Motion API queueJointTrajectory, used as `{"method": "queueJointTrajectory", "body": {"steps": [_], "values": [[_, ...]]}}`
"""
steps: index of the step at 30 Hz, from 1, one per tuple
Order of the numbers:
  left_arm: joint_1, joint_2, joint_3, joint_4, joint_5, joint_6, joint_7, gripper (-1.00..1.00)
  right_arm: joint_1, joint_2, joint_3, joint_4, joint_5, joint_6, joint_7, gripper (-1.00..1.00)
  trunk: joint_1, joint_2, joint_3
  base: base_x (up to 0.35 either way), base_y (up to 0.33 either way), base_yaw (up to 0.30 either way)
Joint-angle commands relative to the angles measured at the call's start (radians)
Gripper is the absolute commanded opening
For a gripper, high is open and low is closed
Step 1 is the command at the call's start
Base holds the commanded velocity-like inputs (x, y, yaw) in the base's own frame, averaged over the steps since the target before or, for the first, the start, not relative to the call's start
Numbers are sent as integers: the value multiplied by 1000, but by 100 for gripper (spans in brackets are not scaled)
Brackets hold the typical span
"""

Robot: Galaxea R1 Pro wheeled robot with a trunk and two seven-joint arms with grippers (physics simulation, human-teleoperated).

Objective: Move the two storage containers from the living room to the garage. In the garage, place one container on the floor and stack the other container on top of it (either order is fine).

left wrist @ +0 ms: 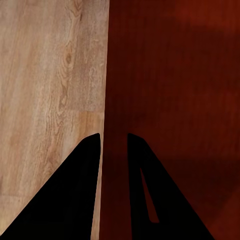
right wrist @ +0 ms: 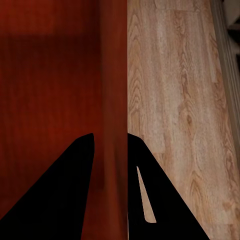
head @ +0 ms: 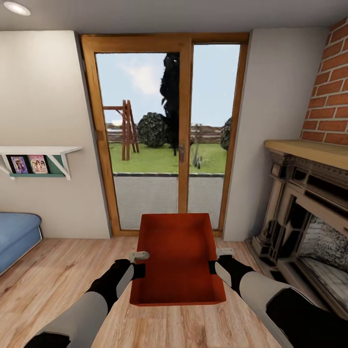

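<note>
A red-orange open-top storage container [head: 178, 258] hangs in front of me above the light wood plank floor of the living room, held between both arms. My left gripper [head: 138, 263] is shut on its left wall [left wrist: 114, 90], one finger [left wrist: 75, 190] outside and one inside. My right gripper [head: 215, 261] is shut on its right wall [right wrist: 114, 100] in the same way, with a finger [right wrist: 60, 195] on each side. The bin is level and empty.
A wood-framed glass door [head: 166, 130] to a garden is straight ahead. A dark fireplace [head: 309, 222] under a brick column [head: 331, 87] stands at the right. A blue sofa [head: 17, 237] and a wall shelf [head: 38, 162] are at the left.
</note>
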Motion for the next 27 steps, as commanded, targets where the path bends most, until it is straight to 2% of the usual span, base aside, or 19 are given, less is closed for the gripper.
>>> {"method": "queueJointTrajectory", "body": {"steps": [1,22,27], "values": [[0,1,-8,2,-21,9,18,-100,-1,0,29,-4,13,-2,-9,-100,0,-2,-2,0,0,0],[0,1,-8,2,-21,9,18,-100,-1,-1,28,-4,11,-2,-6,-100,0,-2,-2,0,0,0],[0,1,-8,2,-21,9,18,-100,-1,-1,28,-4,10,-2,-4,-100,0,-2,-2,0,0,189]]}}
